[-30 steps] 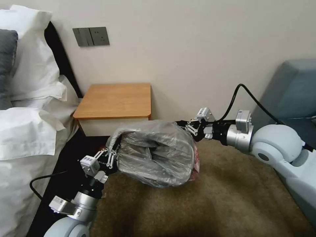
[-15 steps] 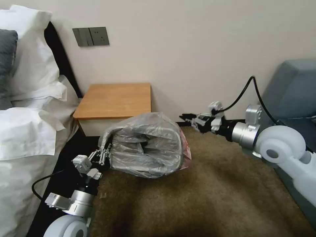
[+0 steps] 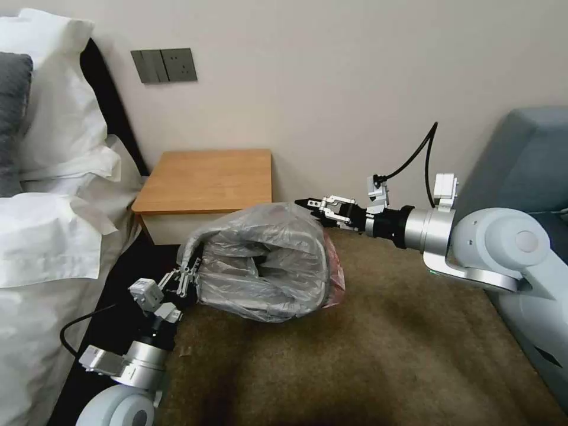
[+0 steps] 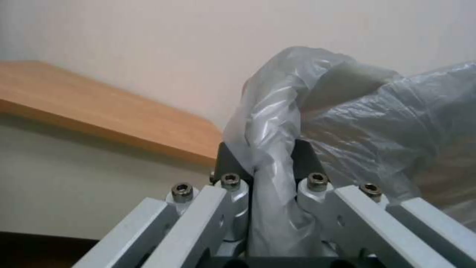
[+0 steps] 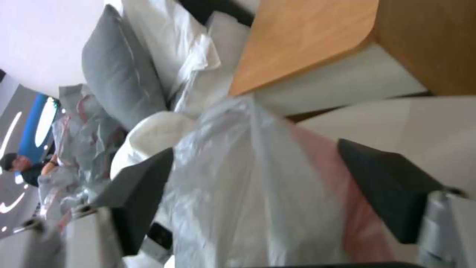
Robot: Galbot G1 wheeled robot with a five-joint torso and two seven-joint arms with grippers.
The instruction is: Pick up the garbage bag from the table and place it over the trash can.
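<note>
The garbage bag (image 3: 266, 260), crinkly grey plastic with a pinkish-red rim, bulges over a boxy shape held up above the carpet in front of the table (image 3: 207, 177). The trash can is hidden under the plastic. My left gripper (image 3: 189, 273) is at the bag's left side, shut on a bunched fold of the bag (image 4: 270, 149) in the left wrist view. My right gripper (image 3: 310, 208) hovers open at the bag's upper right. In the right wrist view its gripper (image 5: 253, 156) has the bag (image 5: 238, 193) between and beyond its spread fingers, not clamped.
A bed with white sheets and pillows (image 3: 53, 236) fills the left side. A grey-blue armchair (image 3: 526, 160) stands on the right behind my right arm. The wall is close behind the table. Brown carpet (image 3: 355, 355) spreads in front.
My right gripper drew back from the bag to the right, then turned and came back to the bag's top. The left gripper shifted left and down with the bag, then stayed still.
</note>
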